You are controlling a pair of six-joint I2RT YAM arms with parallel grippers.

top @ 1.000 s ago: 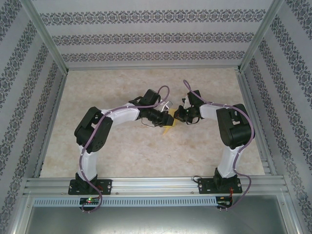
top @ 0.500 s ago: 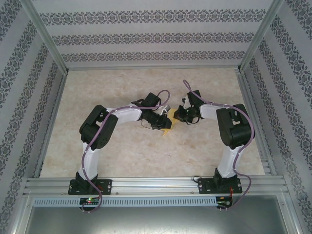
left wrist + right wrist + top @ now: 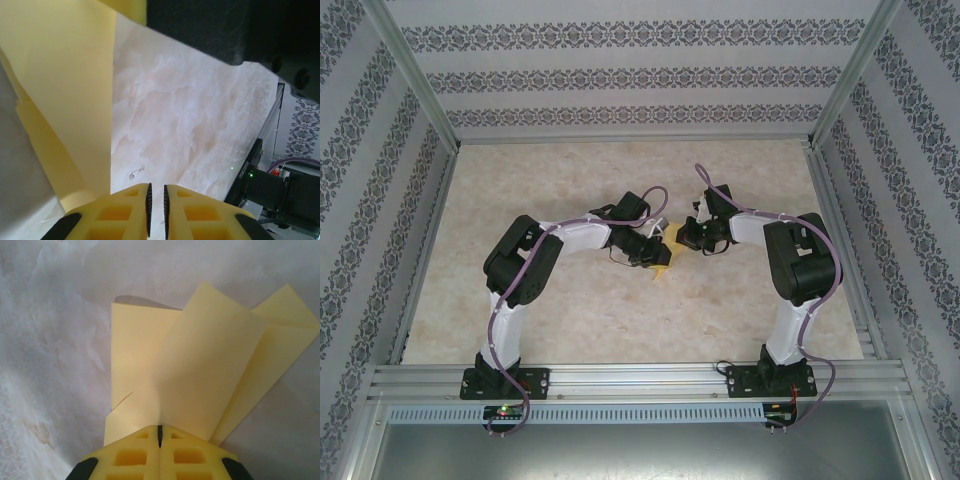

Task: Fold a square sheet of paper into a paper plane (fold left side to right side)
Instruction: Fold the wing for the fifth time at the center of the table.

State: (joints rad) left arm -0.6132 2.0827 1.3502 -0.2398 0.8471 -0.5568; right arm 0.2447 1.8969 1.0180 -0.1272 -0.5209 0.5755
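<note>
The square sheet of paper (image 3: 200, 370) is yellow, creased and partly folded, with one flap lifted off the table. It lies mid-table between the two grippers (image 3: 672, 233). My right gripper (image 3: 160, 427) is shut on the paper's near edge, where the raised flap runs into the jaws; from above it sits just right of the sheet (image 3: 684, 238). My left gripper (image 3: 156, 186) hovers over bare table right beside the paper's edge (image 3: 65, 90). Its jaws stand a narrow slit apart with nothing between them. In the top view it is at the sheet's left (image 3: 658, 256).
The marble-patterned table (image 3: 570, 300) has patterned walls on three sides and a metal rail (image 3: 640, 380) along the near edge. The right arm's dark body (image 3: 220, 25) looms close above the left gripper.
The left arm drew in, its elbow shifting right and its gripper settling slightly lower beside the paper; it is still moving slowly. The right arm has not moved.
</note>
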